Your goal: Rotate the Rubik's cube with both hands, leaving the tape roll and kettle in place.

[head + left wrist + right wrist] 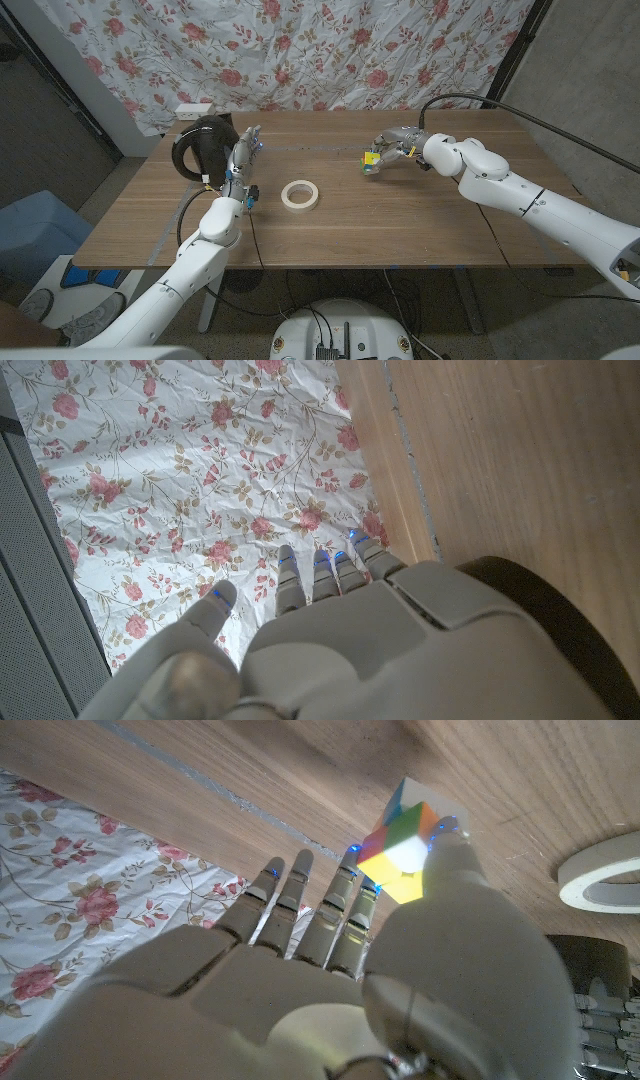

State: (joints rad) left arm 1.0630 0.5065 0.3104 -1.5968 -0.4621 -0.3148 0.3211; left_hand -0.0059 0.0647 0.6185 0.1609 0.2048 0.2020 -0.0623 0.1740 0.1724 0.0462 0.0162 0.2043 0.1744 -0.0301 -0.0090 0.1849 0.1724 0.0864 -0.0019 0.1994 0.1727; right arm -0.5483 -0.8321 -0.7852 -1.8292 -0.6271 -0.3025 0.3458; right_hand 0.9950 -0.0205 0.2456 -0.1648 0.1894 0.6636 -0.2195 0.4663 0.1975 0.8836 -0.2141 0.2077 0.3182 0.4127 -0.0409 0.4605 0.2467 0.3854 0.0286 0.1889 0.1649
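Note:
The Rubik's cube [371,160] sits right of the table's middle, and in the right wrist view the cube [403,838] looks tilted. My right hand [398,144] reaches it from the right. Its thumb [452,855] presses one side while a fingertip [352,860] touches the other, so the cube is pinched between them. My left hand [243,153] stands open with fingers straight beside the black kettle [203,146], holding nothing. The white tape roll [300,194] lies flat between the two hands. The left wrist view has the left hand [400,635] with the kettle [565,615] next to it.
A floral curtain [300,50] hangs behind the wooden table [420,220]. A small white box [195,109] sits at the table's far left corner. The tape roll [606,872] and the kettle [590,955] appear beyond the cube in the right wrist view.

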